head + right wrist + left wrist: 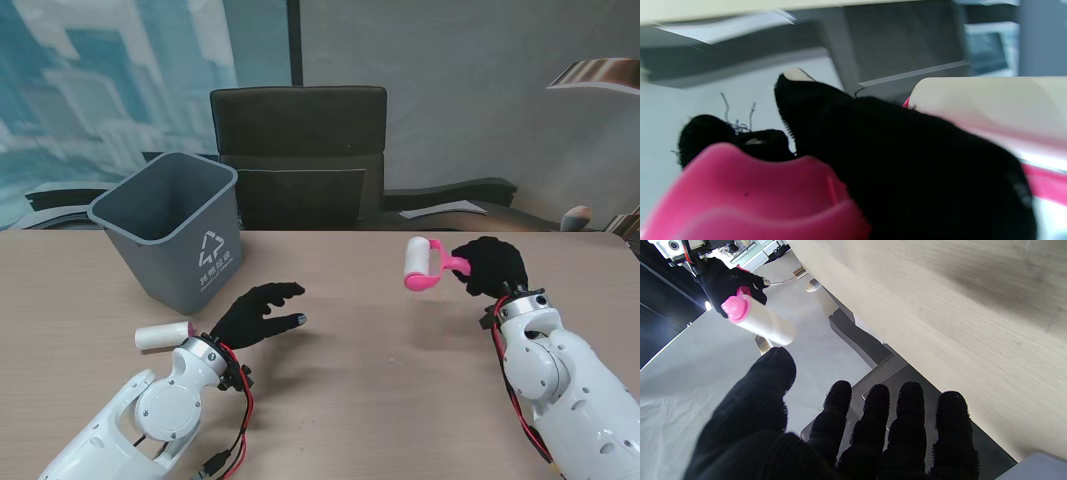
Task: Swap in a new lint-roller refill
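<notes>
Lint roller [425, 265], pink-handled with a white roll fitted, is held clear of the table by the right hand [490, 266], fingers wrapped around its handle. Left hand [258, 312] holds nothing, fingers spread, reaching toward the lint roller; a second white roll [165, 336] lies behind it, nearer the grey bin [172, 232]. Judged step: removing the fitted roll, which calls for the left hand to close around it and pull it off the spindle.

Office: desk [380, 340], office chair [298, 150], waste bin [180, 230].
</notes>
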Robot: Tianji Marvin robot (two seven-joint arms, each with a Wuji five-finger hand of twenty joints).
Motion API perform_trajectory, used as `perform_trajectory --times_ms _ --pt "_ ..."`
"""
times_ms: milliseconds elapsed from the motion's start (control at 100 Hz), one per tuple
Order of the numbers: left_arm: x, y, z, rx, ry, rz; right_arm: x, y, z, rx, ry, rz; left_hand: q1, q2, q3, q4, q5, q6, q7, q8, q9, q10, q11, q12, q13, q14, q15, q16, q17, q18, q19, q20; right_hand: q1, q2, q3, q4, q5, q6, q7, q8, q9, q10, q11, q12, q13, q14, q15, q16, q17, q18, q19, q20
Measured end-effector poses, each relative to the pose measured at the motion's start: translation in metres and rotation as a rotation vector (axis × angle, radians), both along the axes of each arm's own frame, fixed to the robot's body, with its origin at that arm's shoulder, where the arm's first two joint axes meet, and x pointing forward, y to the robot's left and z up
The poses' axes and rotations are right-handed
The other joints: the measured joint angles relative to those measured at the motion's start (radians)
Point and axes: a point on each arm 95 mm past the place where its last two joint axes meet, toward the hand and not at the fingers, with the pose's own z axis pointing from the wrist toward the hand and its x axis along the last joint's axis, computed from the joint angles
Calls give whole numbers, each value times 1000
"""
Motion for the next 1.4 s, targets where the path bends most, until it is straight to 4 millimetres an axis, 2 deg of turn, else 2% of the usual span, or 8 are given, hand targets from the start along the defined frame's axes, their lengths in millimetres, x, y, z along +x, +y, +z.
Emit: perform_trajectory --times_ms 100,210,270,340,480,870,1150,1400 --pt "-2 -2 2 -31 26 4 -5 26 6 48 -63 115 -2 49 -57 -17 0 21 -12 -8 0 0 0 0 0 8 0 0 -2 0 0 0 0 0 0 35 0 -11 0 0 0 -1 4 9 0 -7 0 0 0 -10 0 9" --pt "-7 -5 7 -74 59 10 -11 61 10 93 -99 240 -17 60 -129 -31 12 51 -32 -20 0 13 -1 0 0 30 0 0 -6 0 0 0 0 0 0 36 1 -13 0 0 0 -10 8 10 0 -13 0 0 1 -22 0 10" --pt "-10 -6 10 -102 72 13 -15 80 12 119 -137 313 -32 75 -152 -42 12 65 -38 -21 0 23 -2 0 0 33 0 0 -8 0 0 1 0 0 0 57 1 -23 0 0 0 -13 11 10 0 -16 0 0 1 -26 -1 16" --pt "-14 -7 14 -144 90 18 -16 100 16 120 -193 381 -39 113 -228 -49 24 90 -52 -31 0 28 -2 0 0 42 0 1 -8 0 0 12 0 0 0 57 11 -38 0 0 0 -16 11 11 0 -24 -1 0 1 -39 -2 22" --pt "-21 -9 19 -214 130 25 -12 125 19 90 -240 447 -80 162 -266 -51 32 117 -63 -33 6 50 -10 0 0 57 1 2 -8 1 0 20 0 0 0 57 14 -47 0 0 0 -28 12 12 0 -34 -2 1 1 -52 -3 33" --pt "-31 -12 24 -369 284 47 6 141 4 63 -184 504 -89 171 -266 -51 43 138 -89 -45 18 60 -12 0 0 69 12 4 -9 1 2 37 0 0 0 57 15 -48 -14 0 0 -51 24 12 0 -36 -3 12 -2 -58 -5 38" --pt "-35 -23 24 -385 346 36 7 156 -3 81 -193 569 -90 170 -279 -51 76 169 -90 -45 40 73 -12 0 2 82 34 15 -5 1 27 43 1 2 8 57 15 -48 -15 0 0 -55 37 12 0 -46 -4 12 -13 -71 -5 49" --pt "-33 -24 25 -371 361 70 4 165 -7 110 -196 608 -84 151 -288 -52 98 170 -62 -24 93 76 19 0 50 95 73 26 18 1 64 50 1 4 8 57 16 -47 -15 3 0 -64 39 12 0 -47 -4 21 -20 -73 -5 50"
